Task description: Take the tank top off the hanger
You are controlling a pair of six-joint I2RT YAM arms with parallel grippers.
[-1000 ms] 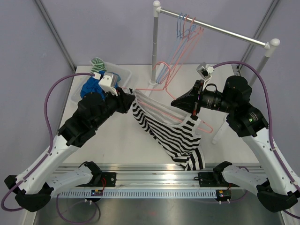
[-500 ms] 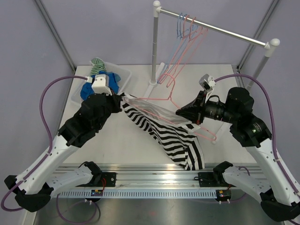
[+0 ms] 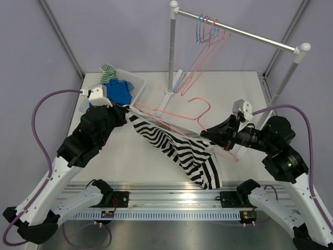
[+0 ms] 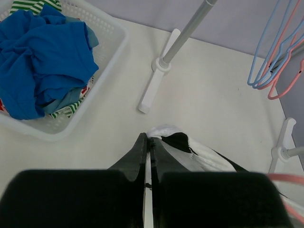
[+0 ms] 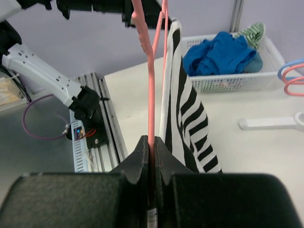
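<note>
Okay, tension across the middle of the table. The left gripper (image 3: 129, 108) is pinched tight on a white-edged fold of the tank top (image 3: 177, 148), and its wrist view shows the fingers (image 4: 142, 149) pressed together with cloth bunched just past the tips. Opposite, the right gripper (image 3: 204, 134) is clamped on the pink hanger (image 5: 151, 95), a thin, smooth, rod-like frame with a curled hook.

The top is soft knit with bold black and white stripes. It hangs between the two arms above the table, its loose end sagging toward the near rail (image 3: 166, 195).

Now the dangers. That left pinch holds only a narrow bit of hem, so a hard pull could let it slide free. The slick, slender hanger could twist or slip in the right jaws. From overhead I can't tell whether a strap is looped over the hanger's shoulder; if one is, pulling the arms apart would stretch the knit instead of freeing it. That drooping end could also catch on the rail.

Off to the side, the basket (image 3: 136, 82) and the rack (image 3: 171, 47) sit close to the action.
</note>
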